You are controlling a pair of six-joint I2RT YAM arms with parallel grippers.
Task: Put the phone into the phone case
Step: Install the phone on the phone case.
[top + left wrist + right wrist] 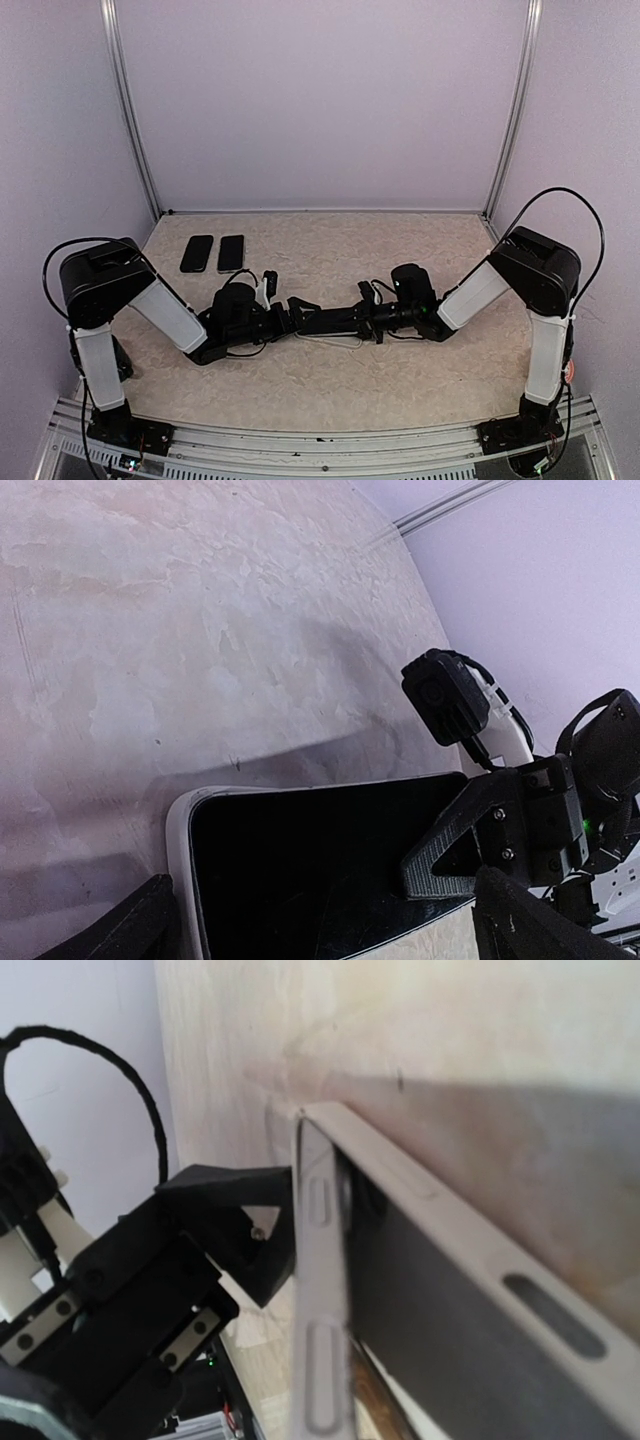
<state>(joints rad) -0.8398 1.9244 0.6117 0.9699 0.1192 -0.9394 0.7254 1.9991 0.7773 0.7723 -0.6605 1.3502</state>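
Two arms meet at the middle of the beige mottled bench (pixel 420 250) in the overhead view. Between them we see a pale sliver of the thin transparent phone case (pixel 332 341), lying on the bench. The left pincer (pixel 303 316) stands with its jaws wide apart at the case's left end. The right pincer (pixel 342 322) reaches in from the other side, jaws closed. Toward the far left lie a black slab handset (pixel 197 253) and its twin (pixel 231 253), side by side, well apart from the case.

From the left wrist, the case's pale rim wraps the near end of the glossy black phone (pixel 310 870), which lies inside that rim. We cannot tell whether it is fully seated. The left pincer's dark fingers (pixel 130 930) flank the case, one on each side. A black wedge-shaped finger (pixel 450 845) of the right pincer sits at the phone's far end.

From the right wrist, the case's pale walls with slotted button openings meet at a corner, and one black finger (pixel 240 1235) of the left pincer stands just beside it. Whether the closed right pincer pinches the case, we cannot tell.
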